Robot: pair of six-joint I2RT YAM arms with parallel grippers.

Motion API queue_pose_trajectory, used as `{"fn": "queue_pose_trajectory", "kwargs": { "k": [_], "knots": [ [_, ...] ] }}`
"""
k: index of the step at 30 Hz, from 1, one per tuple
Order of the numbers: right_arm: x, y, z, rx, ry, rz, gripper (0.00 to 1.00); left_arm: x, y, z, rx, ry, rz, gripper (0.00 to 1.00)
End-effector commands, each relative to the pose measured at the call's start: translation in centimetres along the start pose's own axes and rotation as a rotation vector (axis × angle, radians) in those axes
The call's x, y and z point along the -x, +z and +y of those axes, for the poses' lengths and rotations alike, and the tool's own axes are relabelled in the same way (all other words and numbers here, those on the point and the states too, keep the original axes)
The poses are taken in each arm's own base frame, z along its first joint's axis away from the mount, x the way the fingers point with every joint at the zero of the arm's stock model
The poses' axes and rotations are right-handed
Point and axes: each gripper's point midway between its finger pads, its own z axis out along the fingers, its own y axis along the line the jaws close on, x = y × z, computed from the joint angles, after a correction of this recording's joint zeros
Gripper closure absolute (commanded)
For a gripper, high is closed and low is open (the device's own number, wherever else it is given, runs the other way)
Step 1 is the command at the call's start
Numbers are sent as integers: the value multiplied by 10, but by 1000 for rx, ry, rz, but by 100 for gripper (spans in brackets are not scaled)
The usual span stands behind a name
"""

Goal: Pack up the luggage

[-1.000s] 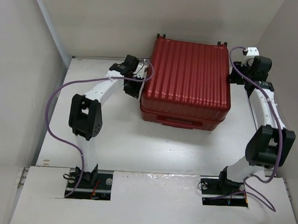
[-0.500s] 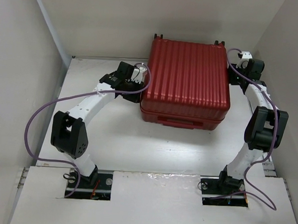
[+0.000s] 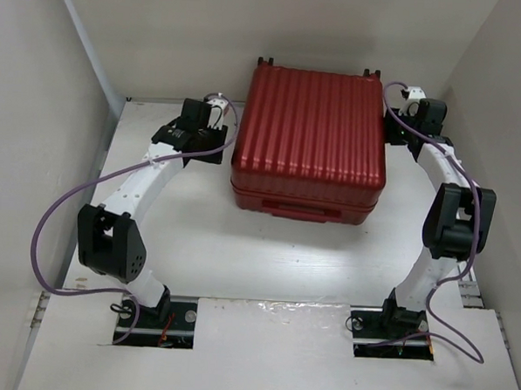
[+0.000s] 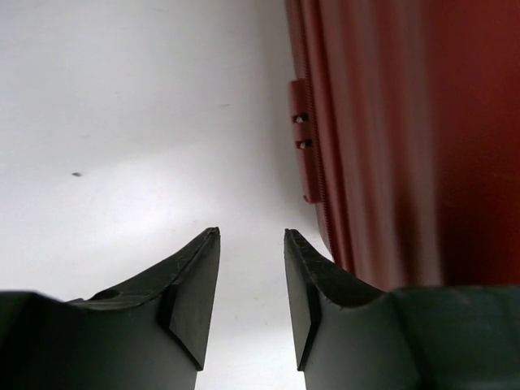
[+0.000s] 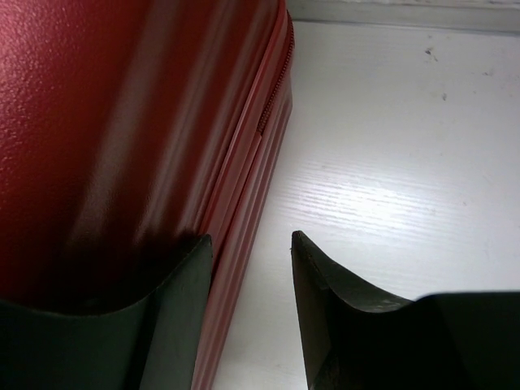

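The luggage (image 3: pixel 309 136) is a large dark-red ribbed hard-shell suitcase, lying flat and closed at the back middle of the white table (image 3: pixel 240 246). My left gripper (image 3: pixel 218 146) sits just off its left side, open, with only bare table between the fingers (image 4: pixel 252 236); the red shell (image 4: pixel 390 138) runs along the right of that view. My right gripper (image 3: pixel 391 132) is at the suitcase's right side, open. Its left finger (image 5: pixel 175 301) lies against the shell's edge (image 5: pixel 122 122), by the zip line (image 5: pixel 272 97), with table showing in the gap (image 5: pixel 250 237).
White walls close in the table on the left (image 3: pixel 36 148), back (image 3: pixel 251 37) and right (image 3: pixel 500 129). Purple cables (image 3: pixel 63 211) loop from both arms. The suitcase's small wheels (image 3: pixel 266 62) point at the back wall.
The suitcase has slid left across the table. My right gripper followed it leftward along its right side. My left arm drew back to the left and its jaws widened.
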Motion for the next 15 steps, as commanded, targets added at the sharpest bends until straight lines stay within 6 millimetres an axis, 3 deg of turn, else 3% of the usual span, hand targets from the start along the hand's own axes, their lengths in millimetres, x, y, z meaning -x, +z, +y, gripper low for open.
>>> {"fn": "queue_pose_trajectory", "kwargs": {
  "k": [1, 2, 6, 8, 9, 11, 13, 14, 15],
  "knots": [
    [40, 5, 117, 401, -61, -79, 49, 24, -23, 35, 114, -84, -100, 65],
    [53, 4, 124, 411, -75, -98, 49, 31, -32, 57, 151, -134, -128, 62],
    [64, 11, 135, 465, -119, -111, 49, 41, -48, 91, 184, -221, -175, 61],
    [54, 22, 132, 473, -118, -68, 49, 42, -52, 94, 191, -227, -185, 59],
    [61, 28, 136, 481, -153, -72, 49, 44, -52, 95, 191, -226, -195, 59],
    [55, 28, 129, 441, -150, -17, 49, 46, -56, 94, 190, -225, -205, 59],
    [46, 22, 121, 411, -143, -11, 49, 45, -54, 97, 202, -217, -204, 59],
    [68, 3, 120, 399, -134, -86, 49, 45, -54, 97, 202, -217, -204, 58],
    [67, -4, 111, 374, -116, -96, 48, 44, -55, 98, 213, -218, -204, 58]
  ]
}}
